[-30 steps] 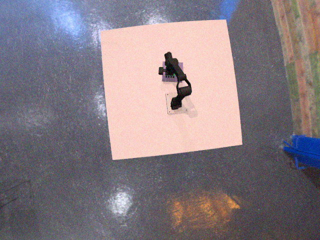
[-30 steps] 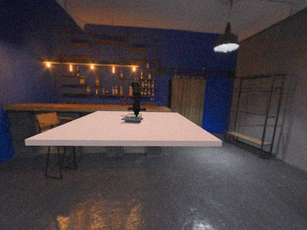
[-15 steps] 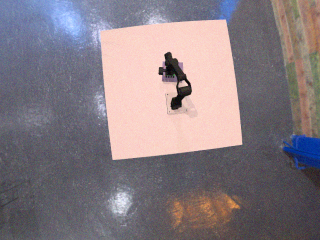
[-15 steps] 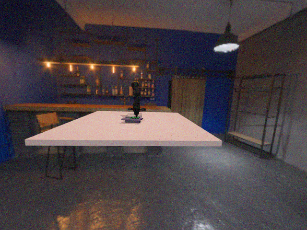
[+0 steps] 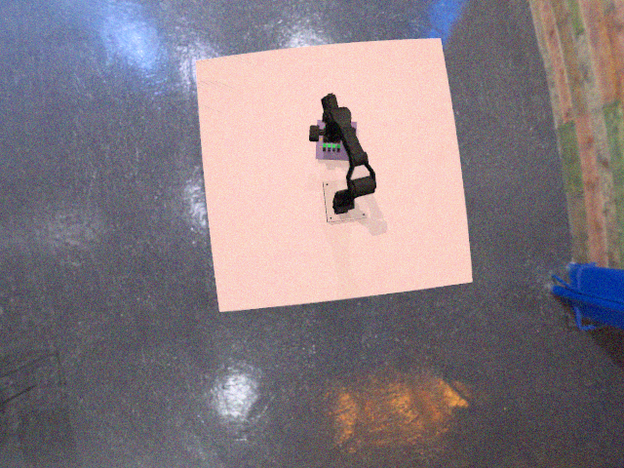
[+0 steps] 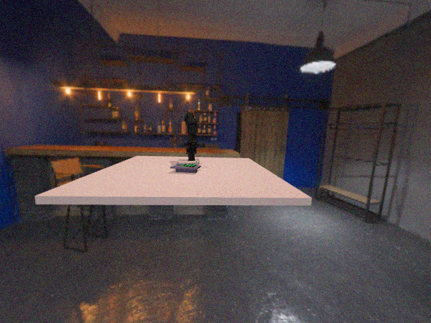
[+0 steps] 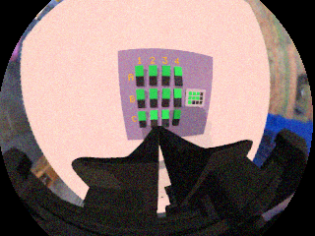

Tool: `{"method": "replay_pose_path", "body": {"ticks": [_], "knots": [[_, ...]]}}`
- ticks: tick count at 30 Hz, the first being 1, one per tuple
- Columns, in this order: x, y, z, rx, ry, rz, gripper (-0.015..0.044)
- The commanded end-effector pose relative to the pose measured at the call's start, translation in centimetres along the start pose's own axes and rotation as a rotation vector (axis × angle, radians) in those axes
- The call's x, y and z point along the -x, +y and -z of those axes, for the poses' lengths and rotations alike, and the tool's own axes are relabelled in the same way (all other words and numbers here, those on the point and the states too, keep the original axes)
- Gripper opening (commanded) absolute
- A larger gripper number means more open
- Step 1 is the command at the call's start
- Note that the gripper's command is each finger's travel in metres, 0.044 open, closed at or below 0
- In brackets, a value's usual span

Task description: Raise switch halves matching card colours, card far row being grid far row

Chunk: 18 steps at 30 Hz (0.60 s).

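The purple switch panel (image 7: 197, 70) (image 5: 321, 155) (image 6: 186, 170) bears switches in rows A to C and columns 1 to 4. Each has a green far half and a dark near half; which halves are raised is hard to tell. Switch C4 (image 7: 176, 117) looks a darker green. The small card (image 7: 195, 97) right of the grid appears to show its far and middle rows green in three squares and dark in the fourth, and its near row green then dark. My gripper (image 7: 157, 129) is shut and empty, its tips seen just below row C. The arm hides part of the panel in the top view.
The panel lies on a pale pink table (image 5: 261, 242) (image 6: 167, 188). The arm's base plate (image 5: 330, 214) is on the near side of the panel. A shadow falls on the panel's near right part in the wrist view.
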<state>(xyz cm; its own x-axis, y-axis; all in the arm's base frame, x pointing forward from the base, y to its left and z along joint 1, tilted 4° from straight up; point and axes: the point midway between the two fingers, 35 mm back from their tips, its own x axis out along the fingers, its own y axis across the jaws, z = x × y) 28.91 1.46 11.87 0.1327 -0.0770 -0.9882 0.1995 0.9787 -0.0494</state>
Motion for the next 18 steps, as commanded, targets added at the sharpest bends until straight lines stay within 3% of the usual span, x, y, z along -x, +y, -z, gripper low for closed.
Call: {"method": "replay_pose_path", "body": {"ticks": [1,5,8,11,18], "knots": [[0.1,-1.7,0.2,0.0,0.009,0.007,0.0],[0.2,-4.5,0.3,0.0,0.008,0.009,0.0],[-0.1,-4.5,0.2,0.0,0.01,0.009,0.0],[-3.1,-4.5,0.2,0.0,0.032,0.009,0.0],[-3.5,-4.5,0.2,0.0,0.034,0.009,0.0]]}}
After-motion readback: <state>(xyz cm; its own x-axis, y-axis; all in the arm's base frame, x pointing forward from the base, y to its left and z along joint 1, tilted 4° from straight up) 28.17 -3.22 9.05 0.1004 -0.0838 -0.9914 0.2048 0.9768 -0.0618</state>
